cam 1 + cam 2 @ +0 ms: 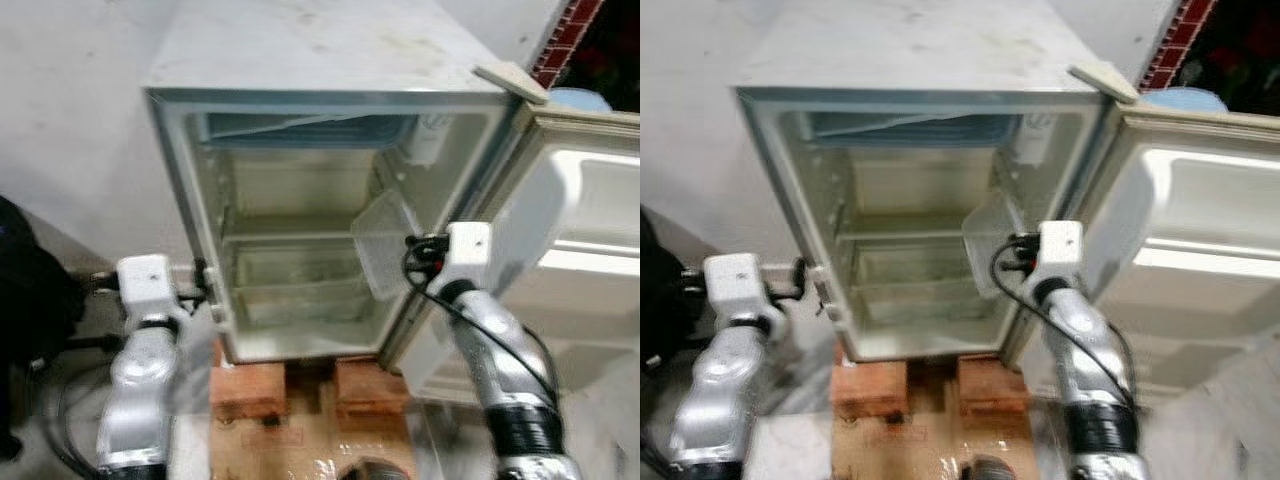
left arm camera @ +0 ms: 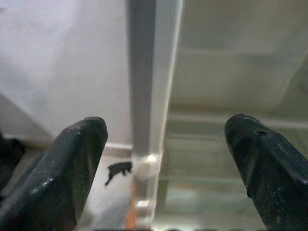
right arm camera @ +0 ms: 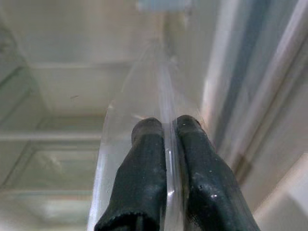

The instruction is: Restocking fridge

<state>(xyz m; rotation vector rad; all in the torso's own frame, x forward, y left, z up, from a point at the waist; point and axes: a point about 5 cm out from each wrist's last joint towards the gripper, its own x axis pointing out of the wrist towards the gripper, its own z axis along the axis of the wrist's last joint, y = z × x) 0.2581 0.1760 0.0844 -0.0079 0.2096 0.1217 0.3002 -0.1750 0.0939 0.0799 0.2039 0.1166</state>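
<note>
Clear shelf going into the open fridge

Right gripper fingers pinch the clear shelf edge, tilted at the doorway; left gripper spread wide, straddling the fridge's wall.

White fridge, seemingly reddish bricks beneath.

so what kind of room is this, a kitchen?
Probably not a fitted kitchen; more like a utility room or garage. The open mini fridge stands on bricks on bare concrete floor, with a plain wall behind. The right gripper pinches a clear plastic container.
</note>
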